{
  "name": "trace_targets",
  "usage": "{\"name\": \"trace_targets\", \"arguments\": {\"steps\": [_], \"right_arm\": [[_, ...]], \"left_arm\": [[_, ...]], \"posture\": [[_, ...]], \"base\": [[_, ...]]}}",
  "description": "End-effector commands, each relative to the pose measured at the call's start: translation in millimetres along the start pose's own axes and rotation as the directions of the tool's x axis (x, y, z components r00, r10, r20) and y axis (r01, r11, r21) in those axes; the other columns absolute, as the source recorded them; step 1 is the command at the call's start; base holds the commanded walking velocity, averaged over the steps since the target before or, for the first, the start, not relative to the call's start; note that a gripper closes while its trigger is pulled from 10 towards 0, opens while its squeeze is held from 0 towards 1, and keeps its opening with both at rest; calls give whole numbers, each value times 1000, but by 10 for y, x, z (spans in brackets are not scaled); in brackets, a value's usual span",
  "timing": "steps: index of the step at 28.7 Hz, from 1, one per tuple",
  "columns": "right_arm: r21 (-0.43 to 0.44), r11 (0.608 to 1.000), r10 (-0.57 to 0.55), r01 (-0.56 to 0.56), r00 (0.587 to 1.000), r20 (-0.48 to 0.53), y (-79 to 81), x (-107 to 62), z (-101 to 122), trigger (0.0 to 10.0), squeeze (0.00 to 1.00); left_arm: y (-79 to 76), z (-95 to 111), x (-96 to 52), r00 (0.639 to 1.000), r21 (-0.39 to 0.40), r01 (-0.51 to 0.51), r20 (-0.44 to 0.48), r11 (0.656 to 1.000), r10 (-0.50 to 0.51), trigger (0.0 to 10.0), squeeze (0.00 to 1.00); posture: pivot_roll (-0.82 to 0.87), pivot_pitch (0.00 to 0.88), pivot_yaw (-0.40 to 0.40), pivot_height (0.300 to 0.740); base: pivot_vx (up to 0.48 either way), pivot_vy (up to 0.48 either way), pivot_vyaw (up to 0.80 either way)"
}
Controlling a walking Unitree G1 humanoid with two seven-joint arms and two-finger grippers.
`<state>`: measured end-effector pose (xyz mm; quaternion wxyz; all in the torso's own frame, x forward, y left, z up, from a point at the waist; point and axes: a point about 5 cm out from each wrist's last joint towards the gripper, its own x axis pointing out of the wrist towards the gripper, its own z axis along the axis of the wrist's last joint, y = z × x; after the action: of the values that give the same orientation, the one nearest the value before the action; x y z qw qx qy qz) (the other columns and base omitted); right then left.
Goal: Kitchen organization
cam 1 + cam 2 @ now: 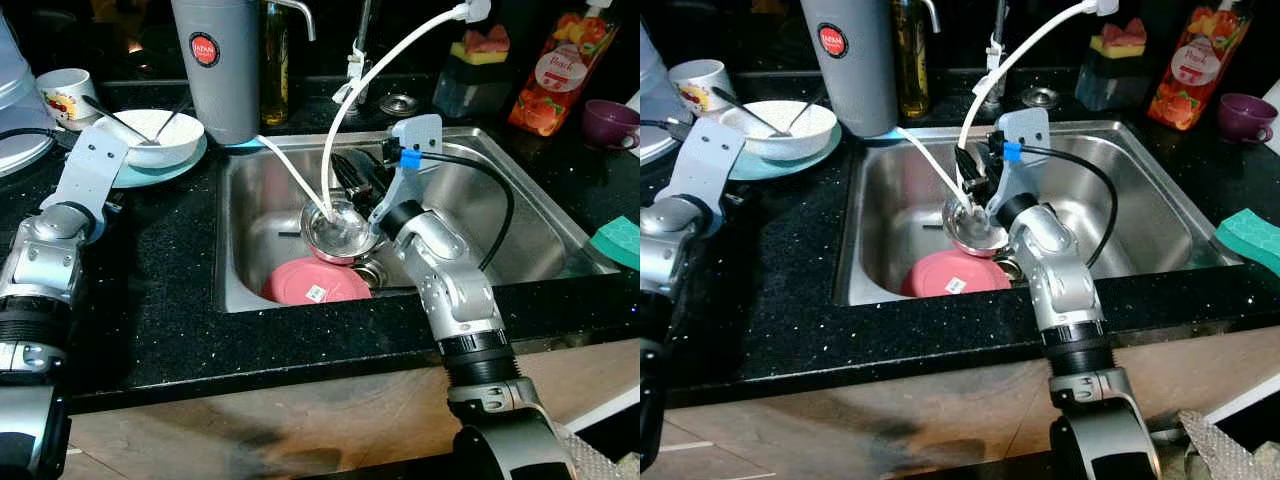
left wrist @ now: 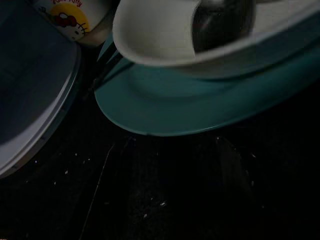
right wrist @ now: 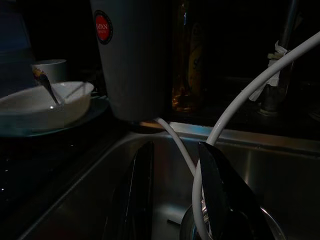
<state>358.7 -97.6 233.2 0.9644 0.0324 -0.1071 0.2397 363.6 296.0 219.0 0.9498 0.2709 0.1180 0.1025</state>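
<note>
Left hand (image 2: 175, 190): over the black table (image 1: 150, 310), just before the teal plate (image 1: 165, 172) carrying a white bowl (image 1: 150, 135); fingers dim, apparently parted. Grey canister (image 1: 215, 65): behind the sink (image 1: 560, 235). Pink plate (image 1: 310, 280): sink floor. Steel bowl (image 1: 340, 228): beside the plate, white hoses (image 1: 370, 90) dipping in. Right hand (image 3: 175, 200): over the steel bowl, fingers apart, holding nothing.
</note>
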Motion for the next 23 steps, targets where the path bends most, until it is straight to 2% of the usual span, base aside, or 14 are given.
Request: {"name": "trace_targets", "arguments": {"steps": [1,4,7,13,15,22,23], "right_arm": [[5,1000,2,-2,1000,11,-15,-1,44,10000,0],[3,1000,3,-3,1000,12,-18,0,50,10000,0],[3,1000,2,-2,1000,12,-22,0,53,10000,0],[1,1000,2,-2,1000,11,-28,-1,58,10000,0],[1,1000,2,-2,1000,10,-31,2,60,10000,0],[2,1000,3,-3,1000,9,-30,9,64,10000,0],[3,1000,3,-3,1000,9,-28,11,64,10000,0]], "left_arm": [[46,-19,7,1000,22,-17,-22,1000,17,10000,0],[78,1,3,999,13,-35,-17,999,36,10000,0],[93,-11,11,999,39,-43,-16,998,44,10000,0],[7,-56,41,1000,24,-18,2,1000,18,10000,0],[-31,-30,55,999,33,-9,36,999,8,10000,0],[-89,-7,79,998,76,14,67,997,-20,10000,0],[-97,-4,84,997,86,19,71,996,-25,9373,0]], "posture": [[23,59,-44,740],[21,58,-44,740],[22,57,-45,740],[17,63,-47,740],[16,68,-49,740],[14,69,-49,740],[13,69,-48,740]], "base": [[0,0,0],[0,0,0],[0,0,0],[0,0,0],[0,0,0],[0,0,0],[0,0,0]]}}
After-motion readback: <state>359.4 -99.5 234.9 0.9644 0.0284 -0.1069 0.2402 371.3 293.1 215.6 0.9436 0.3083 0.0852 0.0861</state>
